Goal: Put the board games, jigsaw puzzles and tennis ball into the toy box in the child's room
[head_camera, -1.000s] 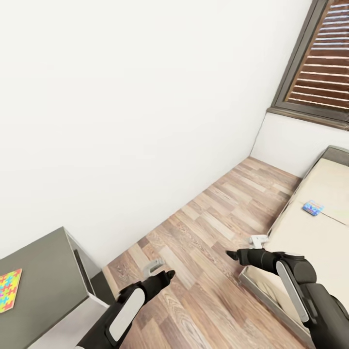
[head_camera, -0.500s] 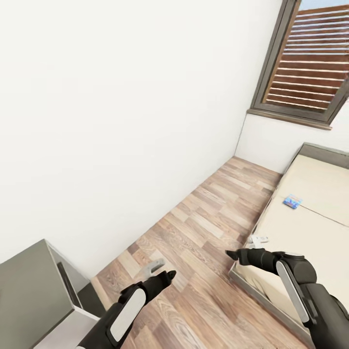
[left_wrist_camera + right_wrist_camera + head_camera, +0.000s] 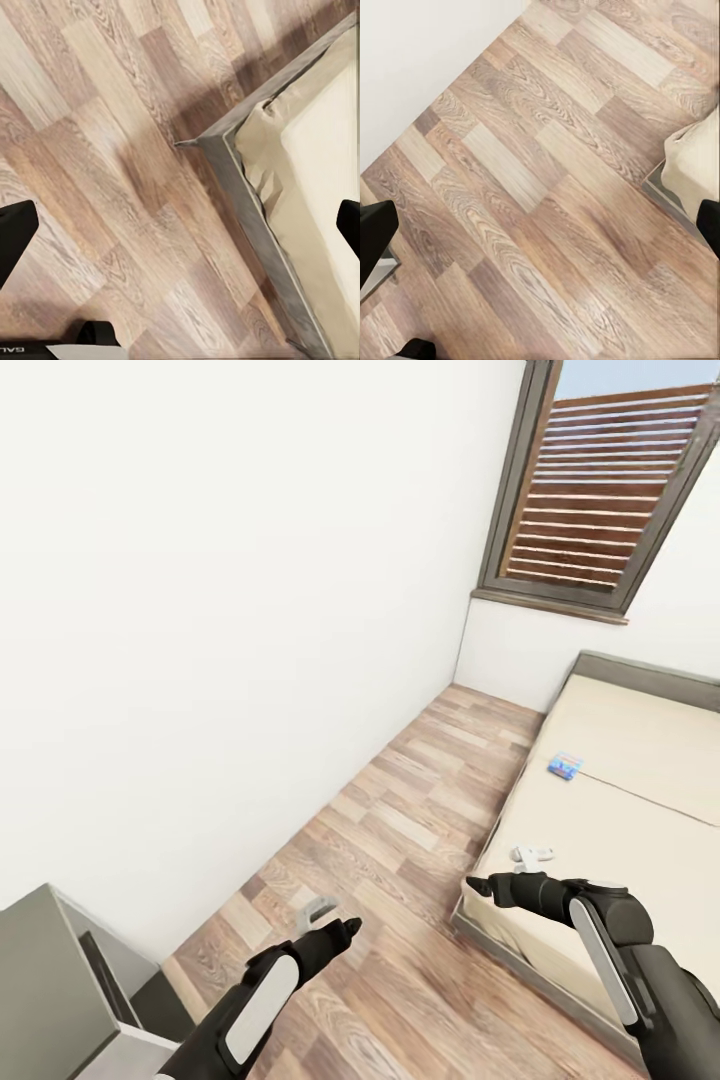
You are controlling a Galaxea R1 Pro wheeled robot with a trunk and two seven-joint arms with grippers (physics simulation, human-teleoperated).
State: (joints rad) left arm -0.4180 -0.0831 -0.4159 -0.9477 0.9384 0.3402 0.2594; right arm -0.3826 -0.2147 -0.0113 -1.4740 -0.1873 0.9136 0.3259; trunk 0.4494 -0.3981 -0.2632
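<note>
A small blue patterned board game (image 3: 565, 765) is lying flat on the beige mattress of the bed (image 3: 640, 830), toward its far left part, close to the seam running across the mattress. The bed, on its thin grey frame, is stretching along the right side of the room, with its near left corner (image 3: 217, 142) showing in the left wrist view over the planks. To its left, the wood-plank floor (image 3: 400, 860) is running away toward the far wall, where a window with brown slats (image 3: 590, 490) is sitting above the bed's far end. A plain white wall (image 3: 230, 610) is closing off the left side. In the near left corner, the dark-grey end of the tabletop (image 3: 50, 980) with its white front panel is showing. Both arms are reaching forward above the floor: the left gripper (image 3: 335, 925) is hanging over the planks, well apart from the bed, its jaws standing apart and holding nothing; the right gripper (image 3: 505, 870) is hovering at the bed's near left edge, its jaws likewise spread and empty.
</note>
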